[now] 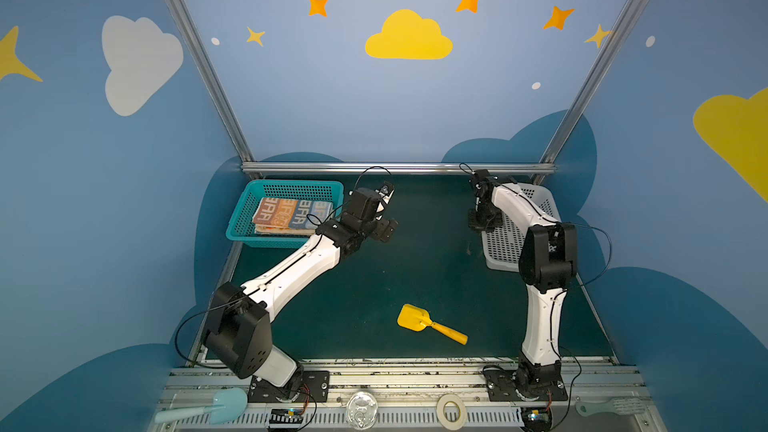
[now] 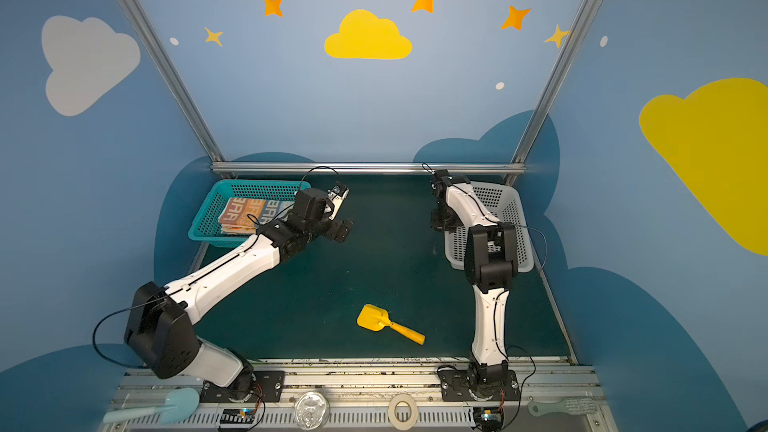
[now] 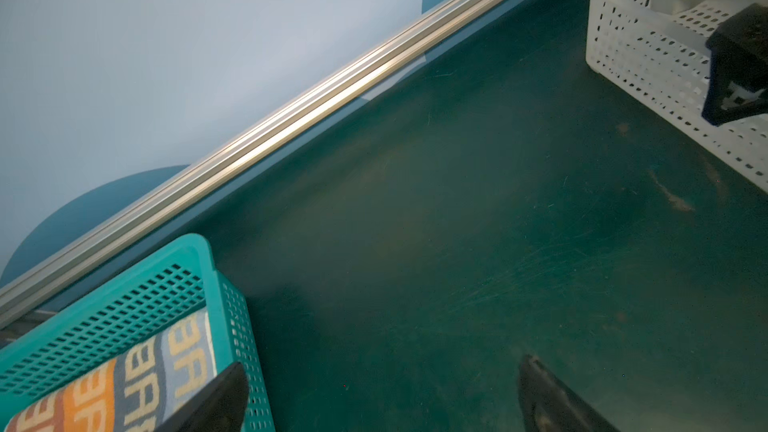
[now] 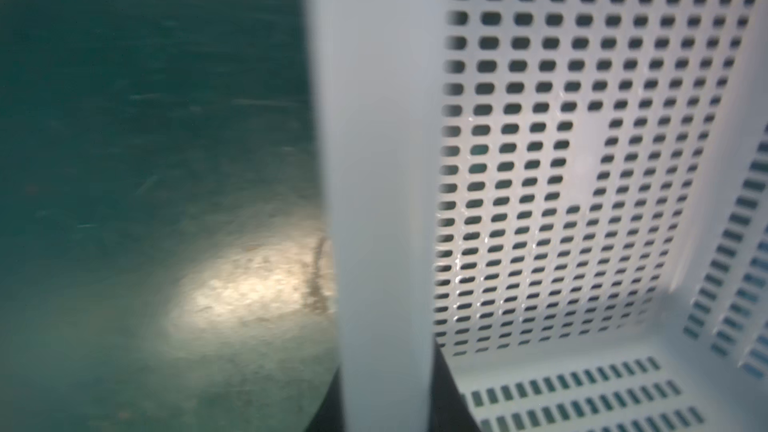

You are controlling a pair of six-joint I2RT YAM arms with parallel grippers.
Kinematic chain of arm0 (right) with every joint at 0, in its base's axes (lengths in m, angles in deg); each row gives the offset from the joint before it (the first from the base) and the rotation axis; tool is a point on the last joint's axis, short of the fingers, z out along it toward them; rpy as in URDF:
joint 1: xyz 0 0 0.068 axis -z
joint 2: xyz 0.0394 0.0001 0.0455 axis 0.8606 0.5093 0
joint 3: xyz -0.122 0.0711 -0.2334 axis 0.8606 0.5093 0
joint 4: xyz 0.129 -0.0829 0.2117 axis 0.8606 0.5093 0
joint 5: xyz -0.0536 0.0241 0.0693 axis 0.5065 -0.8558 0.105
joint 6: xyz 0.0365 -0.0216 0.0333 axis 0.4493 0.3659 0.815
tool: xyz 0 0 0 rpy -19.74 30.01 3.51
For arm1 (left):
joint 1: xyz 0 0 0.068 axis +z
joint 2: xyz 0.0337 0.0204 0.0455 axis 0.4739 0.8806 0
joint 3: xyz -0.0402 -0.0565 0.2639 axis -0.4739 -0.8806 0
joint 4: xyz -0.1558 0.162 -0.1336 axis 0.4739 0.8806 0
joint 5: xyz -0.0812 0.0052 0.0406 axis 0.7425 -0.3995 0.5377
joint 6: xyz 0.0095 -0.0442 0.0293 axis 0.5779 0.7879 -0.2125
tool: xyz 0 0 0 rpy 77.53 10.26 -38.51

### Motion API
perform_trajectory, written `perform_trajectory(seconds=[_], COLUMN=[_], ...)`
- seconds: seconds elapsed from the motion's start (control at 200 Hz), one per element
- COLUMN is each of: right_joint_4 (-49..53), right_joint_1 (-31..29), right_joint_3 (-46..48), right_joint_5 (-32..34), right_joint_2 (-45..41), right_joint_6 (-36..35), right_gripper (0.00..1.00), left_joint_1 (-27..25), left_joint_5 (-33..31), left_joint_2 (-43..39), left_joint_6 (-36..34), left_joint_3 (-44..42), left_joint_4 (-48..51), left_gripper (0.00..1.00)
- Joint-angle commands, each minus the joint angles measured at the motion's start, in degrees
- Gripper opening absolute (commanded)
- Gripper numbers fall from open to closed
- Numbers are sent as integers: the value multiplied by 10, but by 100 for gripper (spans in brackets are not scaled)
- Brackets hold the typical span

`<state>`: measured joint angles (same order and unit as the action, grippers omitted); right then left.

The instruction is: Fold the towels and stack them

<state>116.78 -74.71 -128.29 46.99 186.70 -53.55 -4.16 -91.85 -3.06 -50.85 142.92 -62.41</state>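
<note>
The towels (image 1: pixel 291 218) (image 2: pixel 243 214) lie folded in a flat stack inside the teal basket (image 1: pixel 291 185) (image 2: pixel 257 185) at the back left, with orange, blue and cream lettered panels showing. In the left wrist view the towels (image 3: pixel 124 384) fill a corner of the teal basket (image 3: pixel 195 243). My left gripper (image 1: pixel 390 211) (image 2: pixel 347 211) (image 3: pixel 382 367) hovers open just right of that basket, nothing between its fingers. My right gripper (image 1: pixel 484 222) (image 2: pixel 444 220) (image 4: pixel 384 388) is shut on the left wall of the white basket (image 1: pixel 503 243) (image 2: pixel 515 218) (image 4: pixel 582 160), a finger on each side.
A yellow toy shovel (image 1: pixel 415 320) lies on the green mat near the front. An aluminium rail (image 1: pixel 395 168) bounds the back. On the front ledge lie a pale blue scoop (image 1: pixel 216 407), a clear lid (image 1: pixel 361 407), a tape roll (image 1: pixel 451 409) and a brush (image 1: pixel 615 407).
</note>
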Motion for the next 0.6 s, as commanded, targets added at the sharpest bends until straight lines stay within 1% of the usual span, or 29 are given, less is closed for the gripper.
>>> perform_trajectory(seconds=[0.0, 0.215, 0.315, 0.375, 0.416, 0.446, 0.496, 0.551, 0.596], right_joint_4=[23, 62, 93, 107, 106, 103, 92, 80, 72], right_joint_1=[-42, -127, -154, -167, -177, -182, -188, -187, -184], right_joint_3=[-50, -173, -266, -328, -363, -379, -390, -384, -373], right_joint_5=[-26, -32, -44, -68, -94, -110, -121, -128, -131], right_joint_2=[18, 76, 127, 159, 174, 181, 180, 164, 143], right_joint_6=[10, 19, 35, 41, 33, 22, 16, 20, 22], right_gripper=[17, 17, 17, 19, 25, 33, 44, 61, 73], left_joint_1=[9, 42, 54, 61, 65, 69, 77, 87, 98], left_joint_5=[-4, 3, 6, 8, 7, 6, 0, -10, -17], left_joint_2=[-39, -94, -118, -127, -133, -137, -141, -148, -156], left_joint_6=[21, 54, 68, 76, 80, 84, 90, 98, 105], left_joint_3=[-23, -75, -96, -107, -117, -124, -135, -153, -171], left_joint_4=[-26, -29, -32, -35, -40, -43, -45, -56, -69], left_gripper=[100, 100, 100, 100, 100, 100, 100, 100, 100])
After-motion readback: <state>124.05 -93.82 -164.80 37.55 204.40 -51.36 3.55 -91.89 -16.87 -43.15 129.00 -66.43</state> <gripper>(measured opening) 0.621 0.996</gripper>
